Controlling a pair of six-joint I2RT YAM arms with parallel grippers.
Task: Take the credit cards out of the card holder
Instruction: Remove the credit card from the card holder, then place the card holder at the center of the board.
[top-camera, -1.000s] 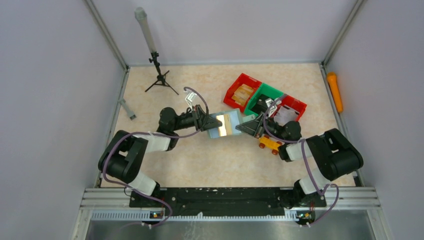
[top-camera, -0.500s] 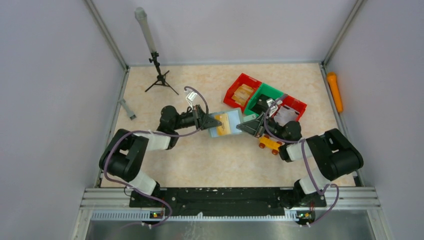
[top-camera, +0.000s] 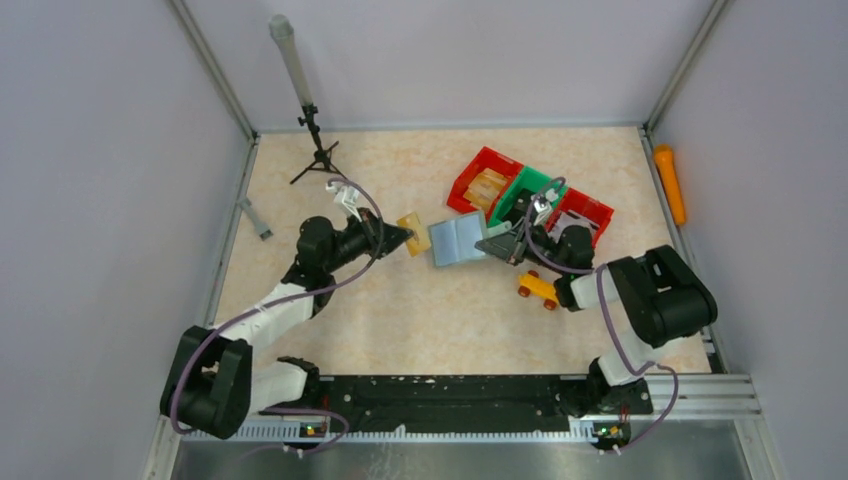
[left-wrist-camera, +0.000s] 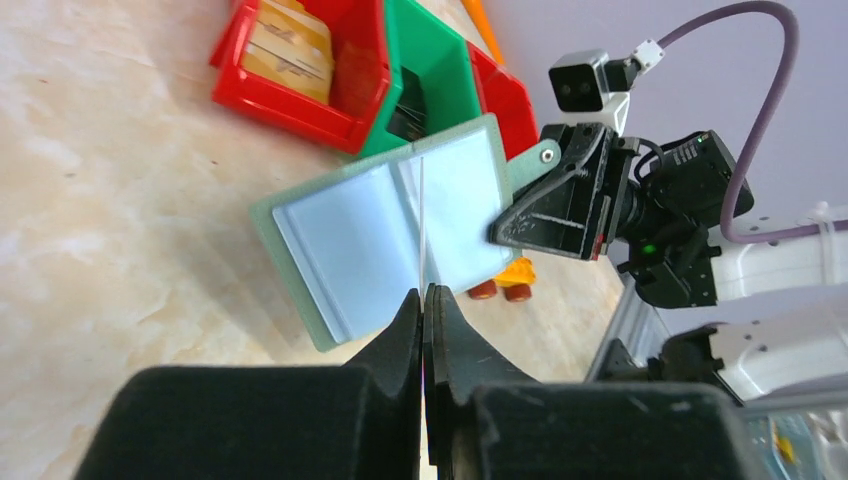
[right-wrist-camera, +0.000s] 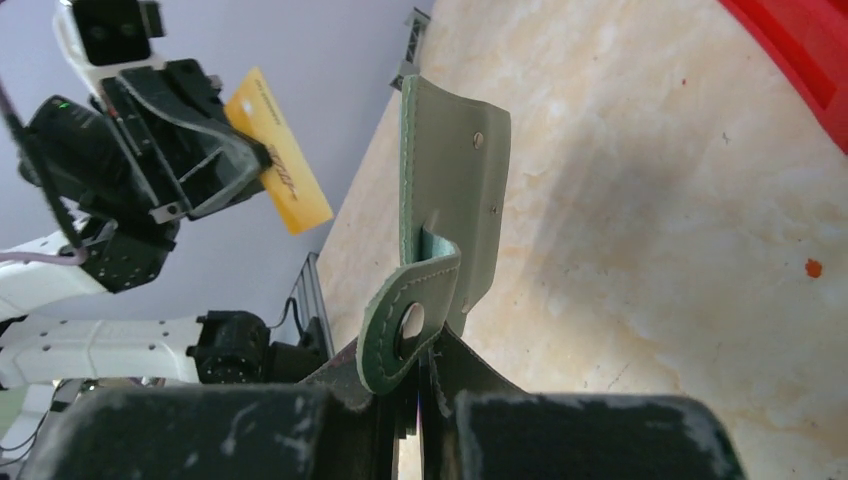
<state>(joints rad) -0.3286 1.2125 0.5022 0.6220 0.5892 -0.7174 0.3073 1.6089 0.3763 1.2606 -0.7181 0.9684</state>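
The card holder (top-camera: 457, 238) is open, grey-green outside and pale grey inside, held a little above the table. My right gripper (top-camera: 492, 246) is shut on its right edge beside the tab (right-wrist-camera: 405, 320). My left gripper (top-camera: 402, 238) is shut on a tan-orange credit card (top-camera: 408, 222), held clear of the holder's left side. In the left wrist view the card (left-wrist-camera: 422, 230) shows edge-on as a thin line in front of the holder (left-wrist-camera: 360, 235). In the right wrist view the card (right-wrist-camera: 280, 170) stands out beyond the holder (right-wrist-camera: 455, 180).
Two red bins (top-camera: 483, 180) and a green bin (top-camera: 528, 195) lie behind the holder. A yellow toy car (top-camera: 538, 288) sits under the right arm. A black tripod (top-camera: 318, 150) stands far left, a grey piece (top-camera: 255, 218) lies at the left wall and an orange tool (top-camera: 668, 183) at the right wall.
My left gripper has drawn back to the left with the tan-orange card, pulling it out of the holder. The holder's inside now shows pale. The right gripper still holds the holder.
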